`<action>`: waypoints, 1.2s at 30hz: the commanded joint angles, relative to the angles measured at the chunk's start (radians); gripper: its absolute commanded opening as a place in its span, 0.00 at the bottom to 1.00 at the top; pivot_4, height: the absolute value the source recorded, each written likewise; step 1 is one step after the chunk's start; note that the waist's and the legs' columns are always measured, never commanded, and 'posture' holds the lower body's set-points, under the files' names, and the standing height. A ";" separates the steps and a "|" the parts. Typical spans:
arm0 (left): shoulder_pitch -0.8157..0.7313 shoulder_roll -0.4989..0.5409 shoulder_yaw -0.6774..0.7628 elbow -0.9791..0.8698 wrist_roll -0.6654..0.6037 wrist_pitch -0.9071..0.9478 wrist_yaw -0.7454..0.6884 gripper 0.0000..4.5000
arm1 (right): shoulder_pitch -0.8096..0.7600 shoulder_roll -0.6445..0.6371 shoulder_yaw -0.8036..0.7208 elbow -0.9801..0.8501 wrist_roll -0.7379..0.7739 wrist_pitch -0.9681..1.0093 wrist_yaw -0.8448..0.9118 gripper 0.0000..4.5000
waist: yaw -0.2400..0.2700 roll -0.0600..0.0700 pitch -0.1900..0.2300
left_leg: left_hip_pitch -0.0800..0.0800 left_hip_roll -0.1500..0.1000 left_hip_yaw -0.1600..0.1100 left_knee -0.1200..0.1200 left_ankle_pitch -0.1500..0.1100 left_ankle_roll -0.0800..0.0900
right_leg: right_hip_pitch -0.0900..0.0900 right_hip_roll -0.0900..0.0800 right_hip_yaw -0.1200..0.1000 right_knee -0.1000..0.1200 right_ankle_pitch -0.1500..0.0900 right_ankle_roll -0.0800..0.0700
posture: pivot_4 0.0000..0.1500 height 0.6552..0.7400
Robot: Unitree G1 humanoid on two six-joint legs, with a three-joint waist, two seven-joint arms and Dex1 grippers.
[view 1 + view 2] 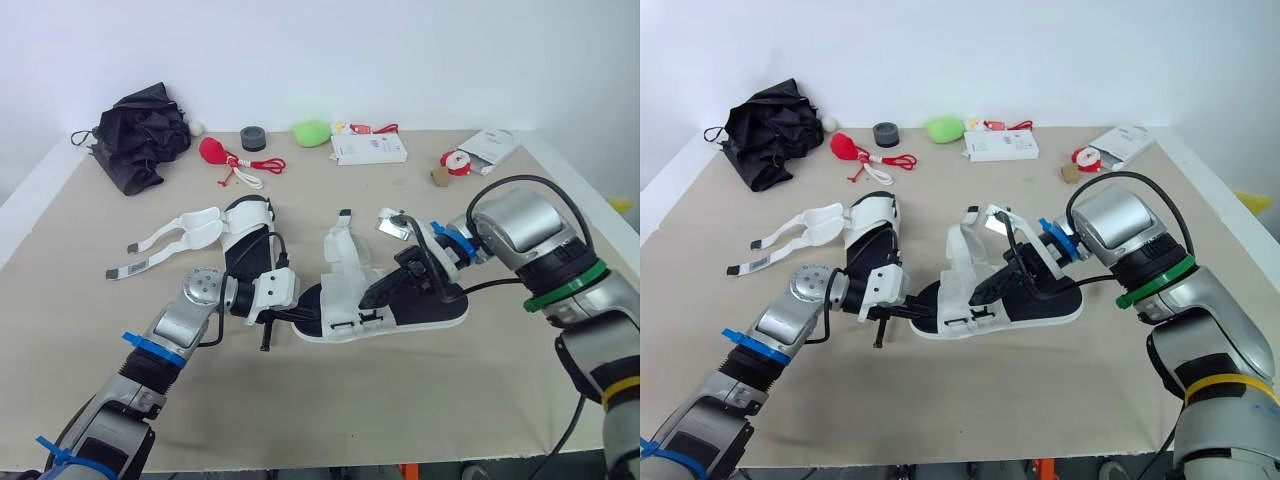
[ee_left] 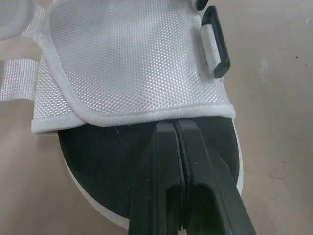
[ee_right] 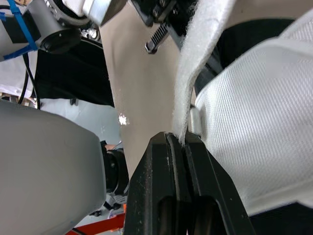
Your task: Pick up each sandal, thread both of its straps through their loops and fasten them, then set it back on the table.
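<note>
White strap (image 3: 191,73) end is vanishing btwn right fingers (image 3: 157,171). Near sandal (image 2: 127,63) upper is running off-frame in left wrist view. Far brown item (image 1: 440,176) is reading too small to ID.

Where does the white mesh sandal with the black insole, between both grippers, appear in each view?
Left eye view: white mesh sandal with black insole, mid-table.
Right eye view: sandal mid-table too.
Left wrist view: sandal ahead of left gripper.
Right wrist view: sandal beside right gripper.
Shared landmark: beige table.
</note>
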 commanded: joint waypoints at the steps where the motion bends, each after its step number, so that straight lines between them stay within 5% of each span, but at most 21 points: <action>1: 0.053 0.016 -0.067 0.042 0.053 0.041 -0.023 0.00 | 0.015 -0.019 -0.012 -0.045 0.024 0.014 0.032 0.02 | 0.000 0.000 0.000 | 0.000 0.000 0.000 0.000 0.000 0.000 | 0.000 0.000 0.000 0.000 0.000 0.000 | 1.00 1.00; 8: 0.055 0.016 -0.067 0.046 0.054 0.034 -0.023 0.00 | 0.055 -0.005 -0.026 -0.040 0.008 -0.001 -0.013 0.02 | 0.000 0.000 -0.001 | 0.000 0.000 0.000 0.000 -0.001 0.001 | 0.000 0.000 0.000 0.000 0.000 0.000 | 1.00 1.00; 15: 0.059 0.018 -0.069 0.050 0.055 0.024 -0.027 0.00 | 0.030 0.101 -0.041 0.153 -0.106 -0.051 -0.143 0.02 | -0.001 0.000 -0.005 | 0.001 0.000 0.000 0.000 -0.001 0.001 | 0.001 0.001 0.000 0.000 0.000 0.000 | 1.00 1.00; 36: 0.067 0.019 -0.072 0.045 0.057 0.024 -0.026 0.00 | -0.027 0.039 -0.043 0.097 -0.045 -0.007 0.040 0.02 | -0.001 0.001 -0.005 | 0.001 0.000 0.000 0.001 -0.002 0.001 | 0.001 0.001 0.000 0.001 0.000 0.000 | 1.00 1.00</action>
